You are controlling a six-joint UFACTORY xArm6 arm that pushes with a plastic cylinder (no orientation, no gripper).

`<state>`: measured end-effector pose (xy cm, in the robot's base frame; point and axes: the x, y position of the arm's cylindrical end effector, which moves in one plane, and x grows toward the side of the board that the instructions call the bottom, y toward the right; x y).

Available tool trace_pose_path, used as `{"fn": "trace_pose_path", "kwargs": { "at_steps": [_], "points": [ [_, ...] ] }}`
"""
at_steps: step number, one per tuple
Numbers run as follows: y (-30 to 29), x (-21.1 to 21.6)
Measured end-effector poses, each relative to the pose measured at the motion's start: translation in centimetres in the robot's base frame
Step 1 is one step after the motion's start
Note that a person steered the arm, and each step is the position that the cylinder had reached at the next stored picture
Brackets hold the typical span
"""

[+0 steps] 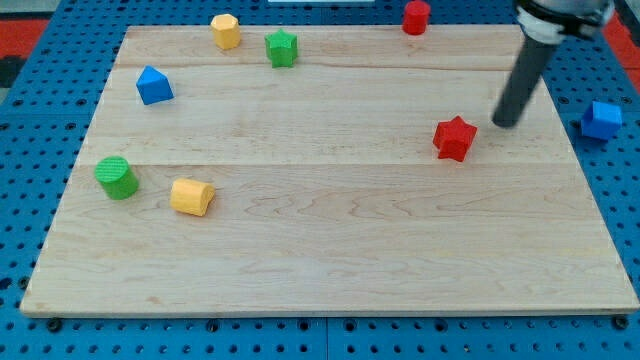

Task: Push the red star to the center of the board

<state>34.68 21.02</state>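
The red star (454, 137) lies on the wooden board (330, 230), right of the board's middle. My tip (505, 123) is down on the board just to the star's right and slightly above it in the view, a small gap away. The dark rod slants up from the tip to the view's top right.
A yellow hexagon block (226, 30) and a green star (282, 48) sit near the board's top edge. A blue block (153, 86) is at upper left, a green cylinder (117, 177) and a yellow cylinder (192, 196) at left. A red block (416, 15) sits on the board's top edge and a blue block (601, 119) lies off the board.
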Motion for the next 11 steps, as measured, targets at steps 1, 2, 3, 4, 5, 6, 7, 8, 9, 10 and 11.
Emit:
{"fn": "trace_pose_path", "kwargs": {
  "at_steps": [1,2,3,4,5,6,7,8,9,10,11],
  "points": [
    [-3.6,-10.4],
    [4.0,-1.8],
    [7.4,2.9],
    [2.5,-5.1],
    [0.2,-8.9],
    [0.0,0.7],
    [-2.3,7.1],
    [-10.7,7.1],
    [-18.8,7.1],
    [-26.2,8.7],
    [-15.5,5.5]
  ]
}}
